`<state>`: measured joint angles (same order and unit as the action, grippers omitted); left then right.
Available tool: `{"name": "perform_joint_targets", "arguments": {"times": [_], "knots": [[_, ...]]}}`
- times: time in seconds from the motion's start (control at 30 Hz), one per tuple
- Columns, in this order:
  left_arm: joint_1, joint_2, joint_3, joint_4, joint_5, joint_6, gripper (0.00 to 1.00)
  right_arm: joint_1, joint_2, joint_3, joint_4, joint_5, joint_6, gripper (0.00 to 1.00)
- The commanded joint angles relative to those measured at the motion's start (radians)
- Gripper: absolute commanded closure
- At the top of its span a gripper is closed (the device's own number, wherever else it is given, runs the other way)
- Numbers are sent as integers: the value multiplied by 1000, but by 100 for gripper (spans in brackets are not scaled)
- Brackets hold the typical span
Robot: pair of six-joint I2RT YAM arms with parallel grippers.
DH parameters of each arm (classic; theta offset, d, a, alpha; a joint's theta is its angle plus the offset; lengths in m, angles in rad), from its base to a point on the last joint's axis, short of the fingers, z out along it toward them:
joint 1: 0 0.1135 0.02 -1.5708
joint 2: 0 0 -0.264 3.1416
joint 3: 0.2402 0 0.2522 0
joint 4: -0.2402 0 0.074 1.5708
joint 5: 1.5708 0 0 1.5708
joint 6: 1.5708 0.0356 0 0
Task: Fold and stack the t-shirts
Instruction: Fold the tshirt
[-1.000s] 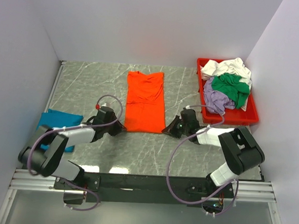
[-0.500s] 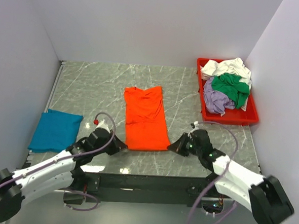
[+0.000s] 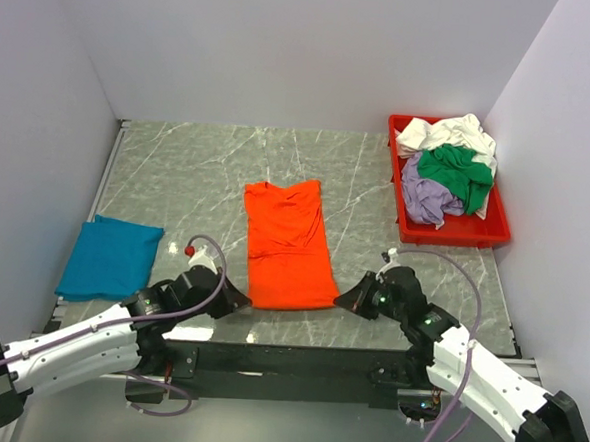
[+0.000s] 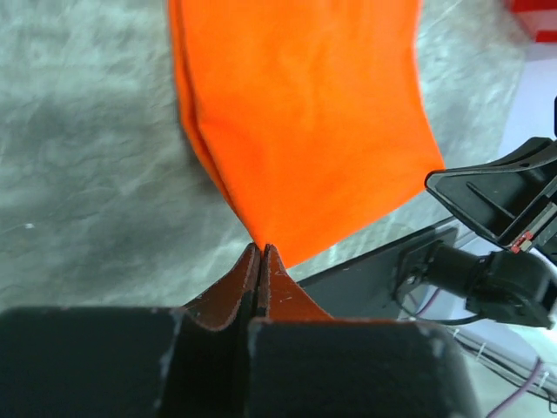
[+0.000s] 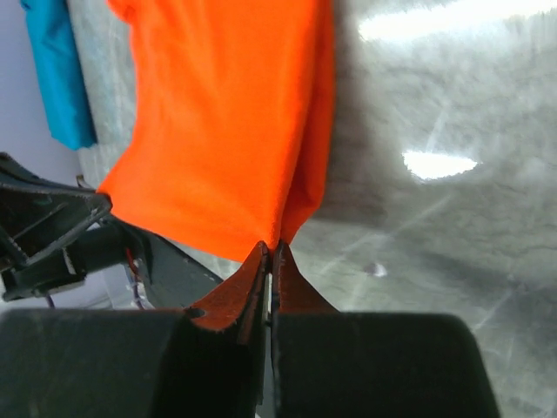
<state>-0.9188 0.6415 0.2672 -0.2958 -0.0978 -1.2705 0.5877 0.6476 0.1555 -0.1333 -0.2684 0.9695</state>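
Observation:
The bright orange t-shirt [image 3: 288, 243] lies flat and long in the middle of the table, sleeves folded in. My left gripper [image 3: 242, 303] is shut on its near left corner [image 4: 261, 235]. My right gripper [image 3: 342, 300] is shut on its near right corner [image 5: 283, 231]. Both corners are held close to the near table edge. A folded teal-blue t-shirt [image 3: 109, 257] lies at the left. White [image 3: 443, 133], green [image 3: 458, 171] and lavender [image 3: 424, 199] shirts lie heaped in the red tray [image 3: 453, 233].
The red tray stands at the back right against the right wall. White walls close the table on the left, back and right. The black rail [image 3: 296, 361] runs along the near edge under both arms.
Both grippers have pulled the orange shirt's near corners toward the near table edge. The whole shirt slid nearer. The arms have stretched out low along the front.

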Motion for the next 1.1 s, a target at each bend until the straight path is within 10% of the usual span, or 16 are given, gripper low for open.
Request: {"name": "perform_joint_targets", "arguments": {"times": [0.0, 0.23, 1.07], "knots": [[0, -8, 118, -92, -89, 36, 99, 3, -29, 119, -104, 113, -54, 100], [14, 133, 300, -169, -171, 112, 100, 1, 70, 341, -172, 199, -132, 100], [650, 935, 923, -16, 242, 419, 100, -278, 1058, 1174, -134, -51, -293, 100]]}}
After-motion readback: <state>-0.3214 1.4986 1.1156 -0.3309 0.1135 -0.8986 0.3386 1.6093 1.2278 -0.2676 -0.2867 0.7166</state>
